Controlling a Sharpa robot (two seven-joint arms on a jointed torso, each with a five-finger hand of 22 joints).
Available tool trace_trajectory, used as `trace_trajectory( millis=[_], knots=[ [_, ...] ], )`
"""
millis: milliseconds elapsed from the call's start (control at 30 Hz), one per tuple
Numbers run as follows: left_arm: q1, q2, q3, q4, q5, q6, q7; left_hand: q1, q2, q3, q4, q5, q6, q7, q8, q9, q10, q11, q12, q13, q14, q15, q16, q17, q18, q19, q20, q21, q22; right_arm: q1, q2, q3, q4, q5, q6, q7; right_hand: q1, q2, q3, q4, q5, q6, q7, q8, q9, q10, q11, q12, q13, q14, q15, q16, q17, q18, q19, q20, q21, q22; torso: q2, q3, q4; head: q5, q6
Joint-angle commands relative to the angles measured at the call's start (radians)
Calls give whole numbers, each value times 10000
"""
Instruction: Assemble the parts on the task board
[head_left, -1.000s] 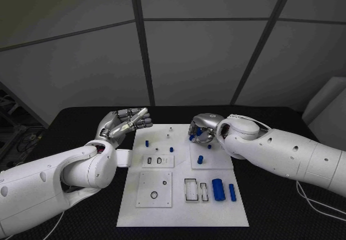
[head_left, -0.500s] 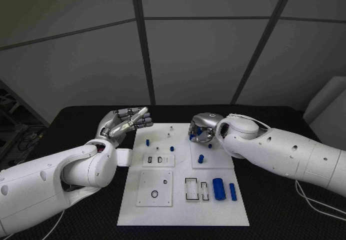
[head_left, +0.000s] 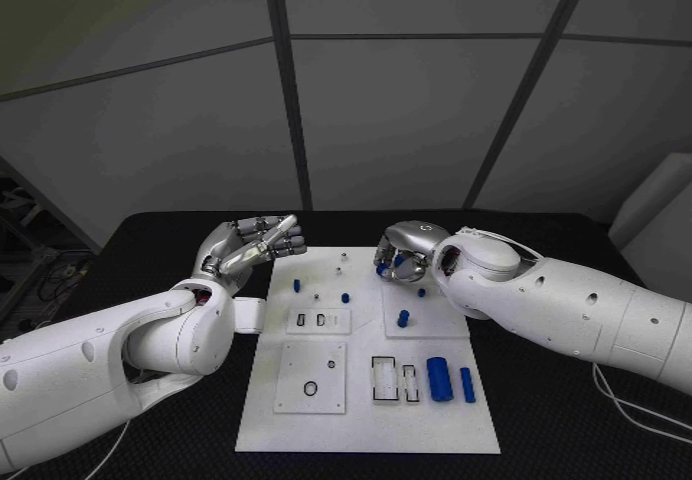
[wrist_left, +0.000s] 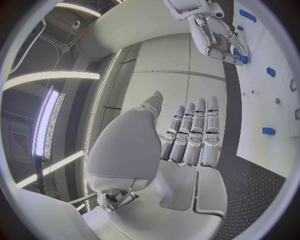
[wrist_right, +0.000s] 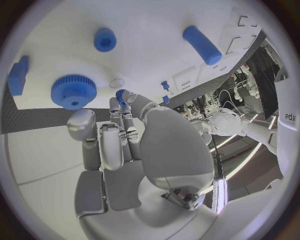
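Head view: the white task board (head_left: 368, 390) lies in the middle of the black table (head_left: 577, 420). The left hand (head_left: 253, 245) hovers above the board's far left corner, raised off the surface, its fingers (head_left: 274, 232) straight and side by side with nothing in them. The left wrist view shows the same: the fingers (wrist_left: 190, 132) extended close together, thumb apart, palm bare.

The right hand (head_left: 400, 256) is low over the far right part of the board, its fingers curled downward. In the right wrist view its fingertips (wrist_right: 120, 107) close around a small blue part (wrist_right: 121, 93), pinching it just above the board. Near it on the white surface lie a blue gear (wrist_right: 74, 92), a short blue round piece (wrist_right: 104, 39), a longer blue cylinder (wrist_right: 202, 45) and a blue block (wrist_right: 18, 75) at the edge.

On the board in the head view, a small blue peg (head_left: 402, 319) sits in the middle right, and a thick blue cylinder (head_left: 438, 378) and a thinner blue bar (head_left: 466, 384) lie side by side near the front right, beside two rectangular slots (head_left: 384, 379). Two small blue pegs (head_left: 296, 286) stand toward the far left.
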Motion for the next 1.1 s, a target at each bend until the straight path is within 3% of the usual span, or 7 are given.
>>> trace_trajectory(
  millis=[33,167,633,1100],
  knots=[
    [14,-13,10,30,-95,116,18,0,92,-7,-41,-30,24,63,-65,-16,21,20,-76,-16,20,56,-77,-13,-188,51,8,3,-18,23,64,9,30,-84,-1073,-1,90,-58,121,-19,144,23,56,-38,5,87,-49,-94,-17,584,-29,77,23,-147,11,-24,81,48,8,-6,5,26,51],
    [14,-18,10,33,-95,119,16,0,92,-7,-41,-30,24,63,-65,-16,21,20,-76,-16,20,56,-77,-13,-188,51,8,3,-18,34,269,9,-146,-84,-1433,-104,59,-132,242,-41,385,18,77,-75,6,97,-30,-147,-21,582,-10,95,31,-150,-12,-12,141,103,21,-7,19,19,75],
    [16,24,11,29,-95,152,-2,1,96,-10,-49,-30,23,64,-73,-19,18,22,-87,-16,20,58,-87,-15,-189,49,9,-2,-21,57,1324,10,-1123,-85,-1806,-269,-12,-186,282,-21,394,20,93,-95,9,93,-15,-186,-24,583,1,112,47,-152,-28,2,174,133,45,-10,29,44,56],
    [23,45,13,21,-95,174,-30,2,98,-13,-54,-30,22,65,-79,-21,15,24,-95,-16,19,60,-94,-17,-191,46,10,-6,-24,62,1856,9,-1676,-90,-1596,-298,-124,-229,304,38,362,-7,107,-133,6,65,1,-236,-30,582,19,122,47,-153,-51,23,197,152,35,-2,17,118,-3]
  ],
)
